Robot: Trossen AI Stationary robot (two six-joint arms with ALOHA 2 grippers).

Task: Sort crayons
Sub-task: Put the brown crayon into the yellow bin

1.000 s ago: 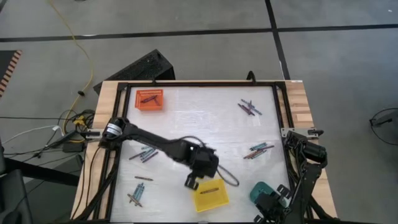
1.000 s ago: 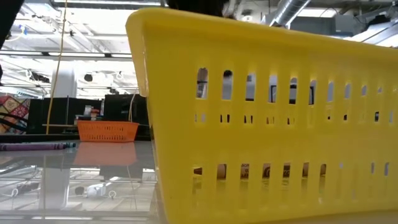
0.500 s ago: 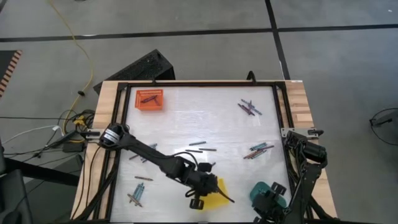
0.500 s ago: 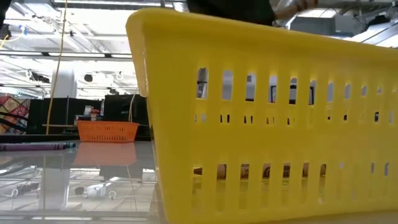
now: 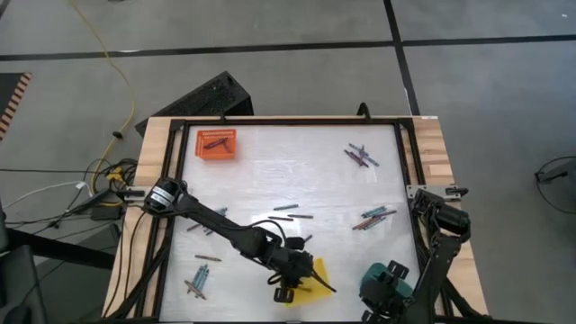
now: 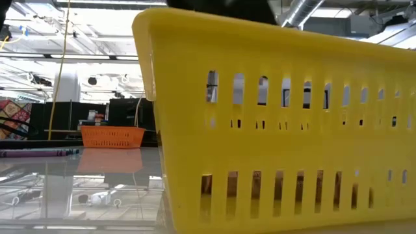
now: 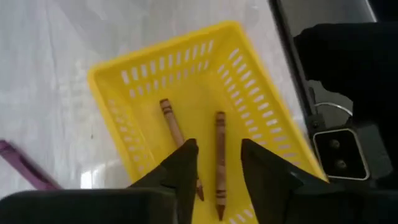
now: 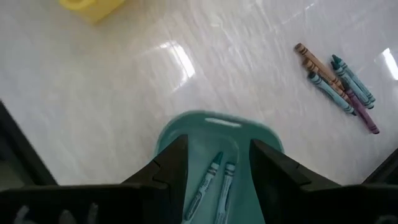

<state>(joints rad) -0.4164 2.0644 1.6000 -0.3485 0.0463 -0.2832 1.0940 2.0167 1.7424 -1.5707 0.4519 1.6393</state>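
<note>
Crayons fill three trays: two brown crayons (image 7: 219, 155) lie in the yellow tray (image 7: 118, 130) at six o'clock under the left hand (image 7: 217, 171), fingers apart and empty; two teal crayons (image 8: 214, 180) lie in the teal tray (image 8: 186, 134) at five o'clock below the right hand (image 8: 214, 165), also apart; the orange tray (image 5: 216, 144) at eleven o'clock holds two dark crayons (image 5: 216, 140). Loose crayons (image 5: 362, 157) dot the tabletop (image 5: 288, 175).

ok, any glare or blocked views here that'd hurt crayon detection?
Low view: the yellow tray fills most of the frame and hides the table behind it. Right wrist view: glare streaks on the table, though the loose crayons read clearly. Left wrist view: two crayons in the yellow tray are sharp, partly hidden by the left gripper. High view: crayons are tiny, colours hard to tell.
</note>
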